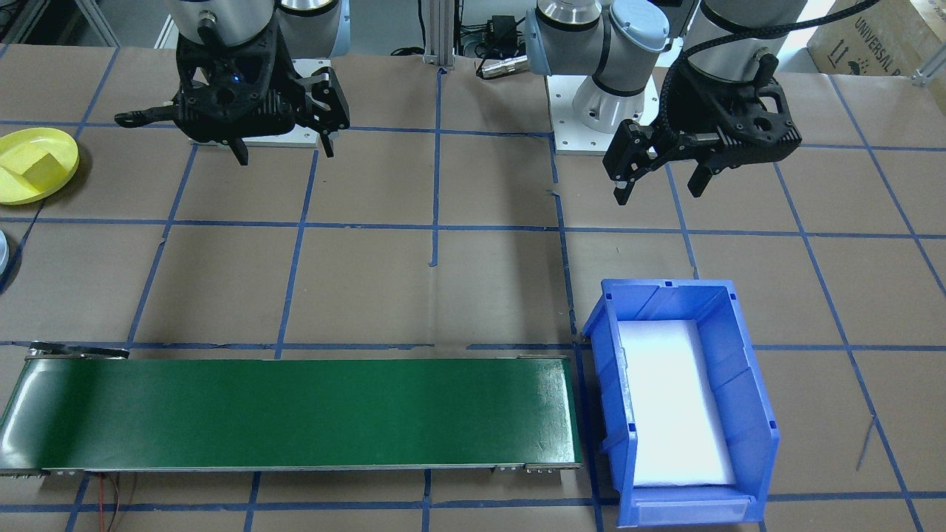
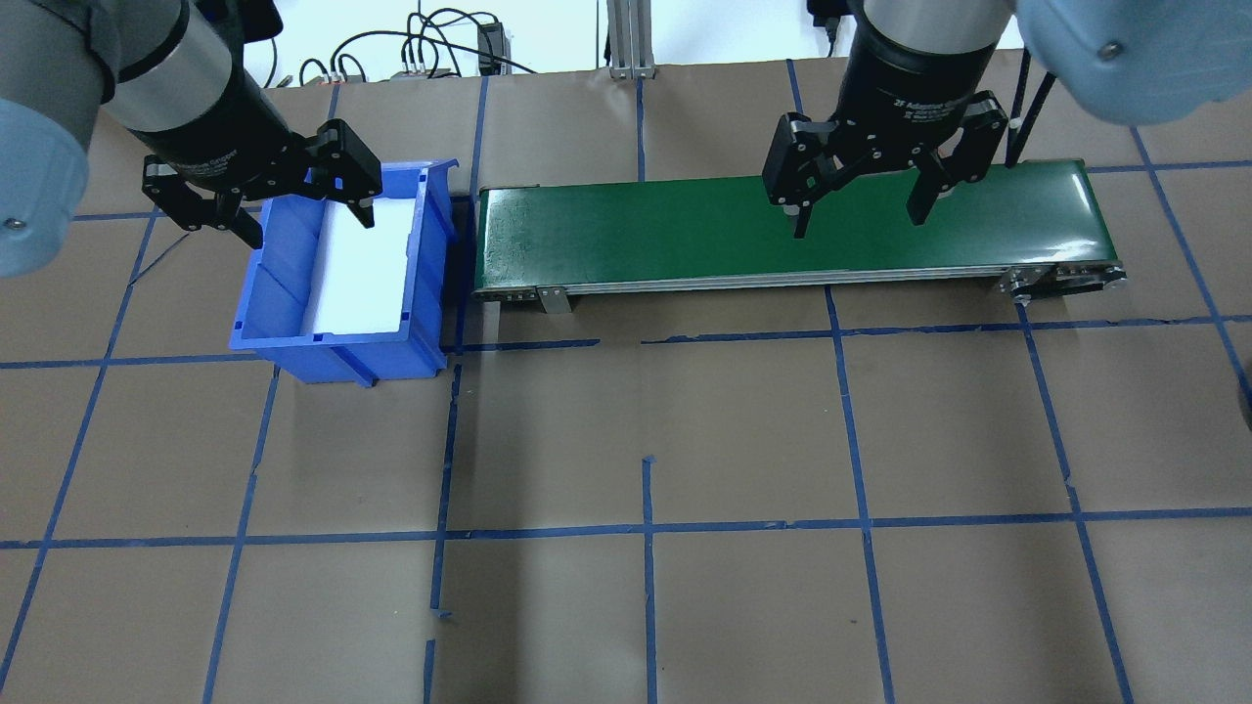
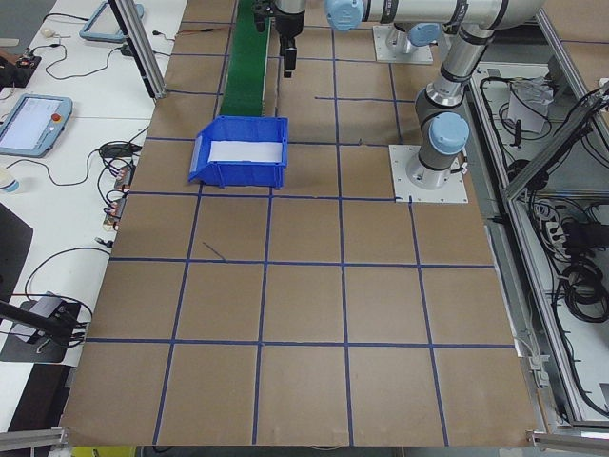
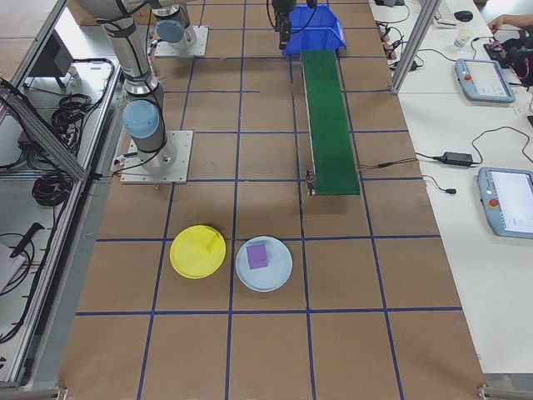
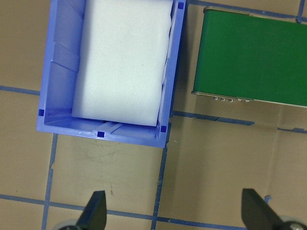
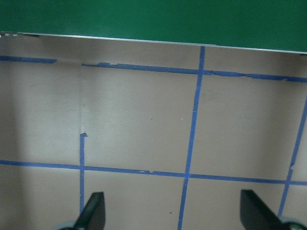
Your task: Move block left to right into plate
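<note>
A yellow block lay in the glossy round yellow plate, upper left of the front view. Both the left hand and the right hand hung with fingers apart, gripping nothing, above the brown paper tabletop.

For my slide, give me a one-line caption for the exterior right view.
Yellow plate holding a yellow block beside a pale blue plate holding a purple block, near the green conveyor.

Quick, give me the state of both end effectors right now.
Left end effector: open, holding nothing, above the blue bin.
Right end effector: open, holding nothing, over the tabletop beside the green conveyor belt.
</note>
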You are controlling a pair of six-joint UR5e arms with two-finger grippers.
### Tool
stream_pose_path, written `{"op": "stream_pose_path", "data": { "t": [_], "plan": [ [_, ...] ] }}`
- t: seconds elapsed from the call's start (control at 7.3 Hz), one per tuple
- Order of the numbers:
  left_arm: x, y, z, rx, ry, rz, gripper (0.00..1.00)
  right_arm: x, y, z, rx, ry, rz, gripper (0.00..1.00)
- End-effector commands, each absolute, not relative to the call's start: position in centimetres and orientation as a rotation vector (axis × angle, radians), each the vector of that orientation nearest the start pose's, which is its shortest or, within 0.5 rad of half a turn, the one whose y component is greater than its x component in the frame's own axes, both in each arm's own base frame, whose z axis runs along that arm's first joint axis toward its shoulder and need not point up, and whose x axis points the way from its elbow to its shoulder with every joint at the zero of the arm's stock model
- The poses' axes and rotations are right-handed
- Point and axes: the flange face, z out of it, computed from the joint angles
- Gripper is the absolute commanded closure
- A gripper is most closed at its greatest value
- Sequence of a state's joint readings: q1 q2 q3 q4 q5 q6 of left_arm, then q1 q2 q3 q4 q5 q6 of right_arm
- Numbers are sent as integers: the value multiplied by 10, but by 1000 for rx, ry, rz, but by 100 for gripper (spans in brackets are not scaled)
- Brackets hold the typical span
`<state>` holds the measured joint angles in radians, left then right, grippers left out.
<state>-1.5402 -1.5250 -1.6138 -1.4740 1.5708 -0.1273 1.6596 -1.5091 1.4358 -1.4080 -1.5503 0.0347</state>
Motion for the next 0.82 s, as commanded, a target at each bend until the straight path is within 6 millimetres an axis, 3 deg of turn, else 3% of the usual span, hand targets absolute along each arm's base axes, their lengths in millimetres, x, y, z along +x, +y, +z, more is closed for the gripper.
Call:
{"op": "stream_pose_path", "data": {
  "t": [0.0,0.27,0.55,0.69],
  "plan": [
    [-118,-486,499,-248,3133,-159,0,132,-498,478,43,3181,243,0],
    [-118,-486,499,-250,3134,-157,0,131,-500,486,41,3221,153,0],
    [-118,-485,500,-248,3131,-157,0,144,-508,493,10,3087,26,0],
    [-118,-485,499,-248,3133,-154,0,142,-511,496,14,3086,-20,0]
  ]
}}
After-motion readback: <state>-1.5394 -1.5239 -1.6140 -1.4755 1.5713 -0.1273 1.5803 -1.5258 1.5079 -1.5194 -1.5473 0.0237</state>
